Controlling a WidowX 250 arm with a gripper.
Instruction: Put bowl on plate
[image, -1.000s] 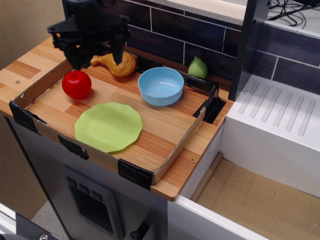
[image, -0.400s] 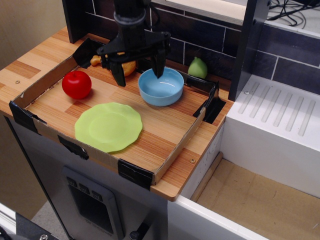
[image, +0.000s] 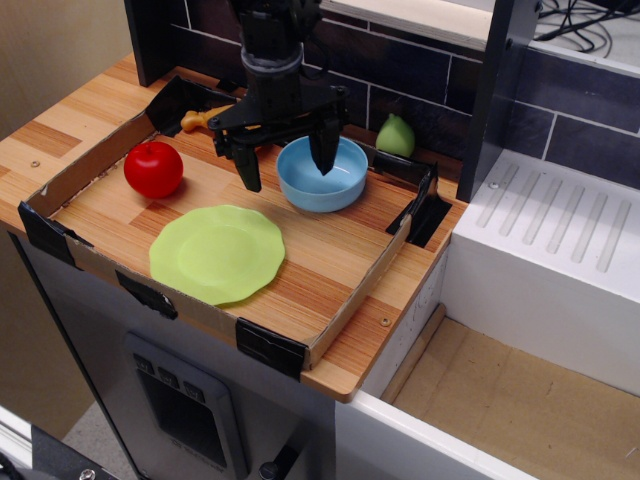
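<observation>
A: What changed?

B: The gripper (image: 286, 155) has swung over from the upper left and dropped, jaws wide, straddling the bowl's (image: 323, 173) left rim.

A: And the bowl?

B: Upper centre, ungrasped (the plate (image: 217, 253) waits lower left). A grasp looks imminent.

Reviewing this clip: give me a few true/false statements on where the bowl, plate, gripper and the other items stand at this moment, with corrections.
1. The bowl already sits on the plate. False: it rests on the tray floor, apart from the plate.
2. The gripper is open, its fingers straddling the bowl's left rim. True.
3. The plate has nothing on it. True.
4. The red apple lies inside the bowl. False: it sits on the tray floor, left of the bowl.
5. The green pear stands behind the bowl, near the tiled wall. True.
</observation>
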